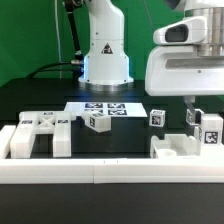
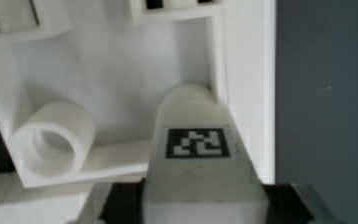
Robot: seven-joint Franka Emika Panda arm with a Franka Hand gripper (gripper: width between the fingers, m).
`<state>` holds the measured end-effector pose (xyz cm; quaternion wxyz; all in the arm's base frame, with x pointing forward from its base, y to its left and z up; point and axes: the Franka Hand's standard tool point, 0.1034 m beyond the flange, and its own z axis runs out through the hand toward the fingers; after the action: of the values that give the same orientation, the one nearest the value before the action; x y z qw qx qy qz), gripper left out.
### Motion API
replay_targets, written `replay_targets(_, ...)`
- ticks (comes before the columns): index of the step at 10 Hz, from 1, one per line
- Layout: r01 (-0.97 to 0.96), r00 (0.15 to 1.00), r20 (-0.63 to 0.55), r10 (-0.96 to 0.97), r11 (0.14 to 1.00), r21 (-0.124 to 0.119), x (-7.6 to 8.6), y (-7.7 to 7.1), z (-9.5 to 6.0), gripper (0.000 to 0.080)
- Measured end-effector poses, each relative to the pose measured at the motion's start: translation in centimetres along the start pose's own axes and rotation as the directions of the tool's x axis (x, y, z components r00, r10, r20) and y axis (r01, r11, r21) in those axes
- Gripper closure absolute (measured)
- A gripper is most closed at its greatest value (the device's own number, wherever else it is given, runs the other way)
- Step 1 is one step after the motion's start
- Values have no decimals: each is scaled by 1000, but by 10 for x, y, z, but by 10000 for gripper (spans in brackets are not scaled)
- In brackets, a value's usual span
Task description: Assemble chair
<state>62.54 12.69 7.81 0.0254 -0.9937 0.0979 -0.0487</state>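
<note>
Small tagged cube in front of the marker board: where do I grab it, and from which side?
Probably from straight above, pinching two opposite side faces of the small cube. It stands alone on the table, nothing touching it, and its flat parallel faces suit a two-finger grip.

Setting: robotics lab. Evidence: white robot arm (image 1: 105,55) standing at the back of a black bench (image 1: 120,141), plain green backdrop (image 1: 30,40) behind it (studio-like), square black-and-white tags (image 1: 116,108) on the marker board (image 1: 76,107) and on the chunky white pieces (image 1: 35,136).
</note>
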Motion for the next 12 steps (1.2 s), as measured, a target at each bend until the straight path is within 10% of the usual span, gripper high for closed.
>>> replay_targets(12, -887, 462, -2, 887, 462, 9, -1, -7, 0, 509)
